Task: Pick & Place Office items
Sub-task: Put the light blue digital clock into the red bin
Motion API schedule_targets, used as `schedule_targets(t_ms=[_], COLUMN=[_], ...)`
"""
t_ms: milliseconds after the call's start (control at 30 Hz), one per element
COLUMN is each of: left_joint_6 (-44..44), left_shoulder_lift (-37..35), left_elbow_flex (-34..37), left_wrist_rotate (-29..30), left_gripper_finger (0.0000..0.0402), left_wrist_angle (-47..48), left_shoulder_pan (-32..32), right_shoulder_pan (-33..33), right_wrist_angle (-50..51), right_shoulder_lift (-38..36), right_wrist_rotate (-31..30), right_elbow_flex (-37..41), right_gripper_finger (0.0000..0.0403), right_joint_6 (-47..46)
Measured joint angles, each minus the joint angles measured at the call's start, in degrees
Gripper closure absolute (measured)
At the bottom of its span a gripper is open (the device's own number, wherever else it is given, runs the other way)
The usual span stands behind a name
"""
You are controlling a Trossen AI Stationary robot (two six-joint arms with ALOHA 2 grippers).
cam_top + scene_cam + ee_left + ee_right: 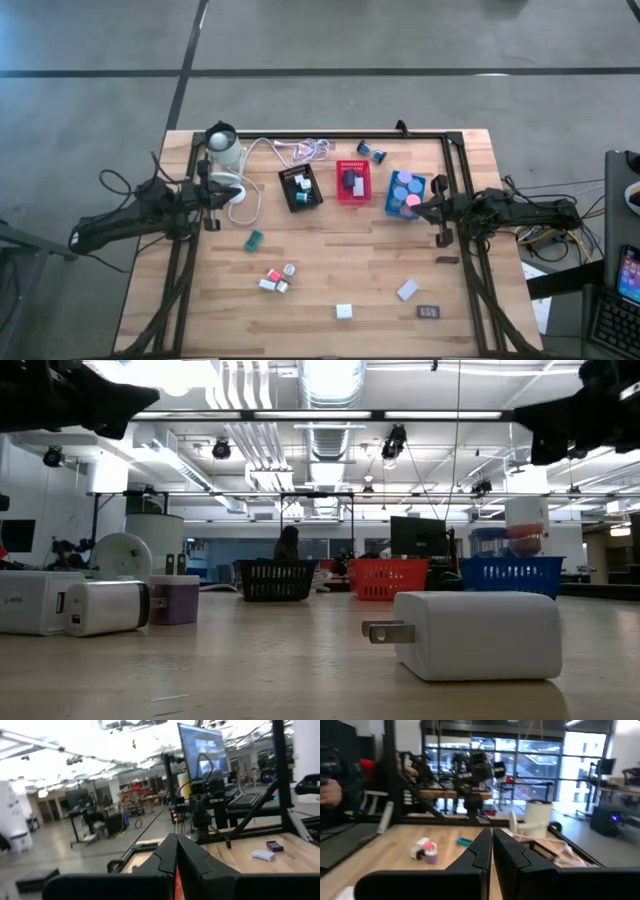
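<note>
Left tool (pixel 212 192): closed, empty, raised over the left side of the desk (pixel 330 280), beside a white cylindrical device (pixel 226 150) and a white coiled cable (pixel 290 152).

Right tool (pixel 418 210): closed, empty, raised over the right side of the desk, just beside the blue mesh tray (pixel 404 194).

Trays, between the two tools: black mesh tray (pixel 300 187), red mesh tray (pixel 353 181), then the blue one; each holds small pieces, the blue one round blue and pink rolls (pixel 404 190).

Office items loose on the desk, forward of both tools: teal block (pixel 254 238) nearest the left tool; cluster of pink and white blocks (pixel 276 279) near centre; white block (pixel 344 311) at the front; white block (pixel 406 290) and dark rectangle (pixel 430 312) forward of the right tool. Blue pieces (pixel 372 151) lie behind the red tray.
</note>
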State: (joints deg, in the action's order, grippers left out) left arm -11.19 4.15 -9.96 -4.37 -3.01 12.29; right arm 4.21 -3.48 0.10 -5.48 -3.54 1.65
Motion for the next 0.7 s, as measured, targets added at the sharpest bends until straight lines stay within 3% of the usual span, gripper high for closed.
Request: schedule_targets(t_ms=[100,333,533,700], left_joint_6=[0.6,1.5,2.4,2.8], left_shoulder_lift=[0.9,2.2,2.2,2.2], left_elbow_flex=[0.0,0.2,0.9,0.9], left_wrist_rotate=[1.0,2.2,13.1,13.9], left_gripper_finger=[0.0396,0.0395,0.0394,0.0389], left_wrist_angle=[1.8,1.9,0.9,0.4], left_shoulder_pan=[0.0,0.0,0.0,0.0], right_shoulder_pan=[0.0,-0.2,-1.4,-1.4], right_wrist_angle=[-1.1,-5.5,-5.7,-4.9], right_shoulder_lift=[0.0,0.0,0.1,0.7], right_wrist_rotate=[-4.6,-5.0,-5.2,-4.5], right_elbow_flex=[1.8,2.2,0.3,-1.7], right_gripper_finger=[0.0392,0.0392,0.0392,0.0392], right_joint_6=[-0.8,-0.4,-0.5,-0.5])
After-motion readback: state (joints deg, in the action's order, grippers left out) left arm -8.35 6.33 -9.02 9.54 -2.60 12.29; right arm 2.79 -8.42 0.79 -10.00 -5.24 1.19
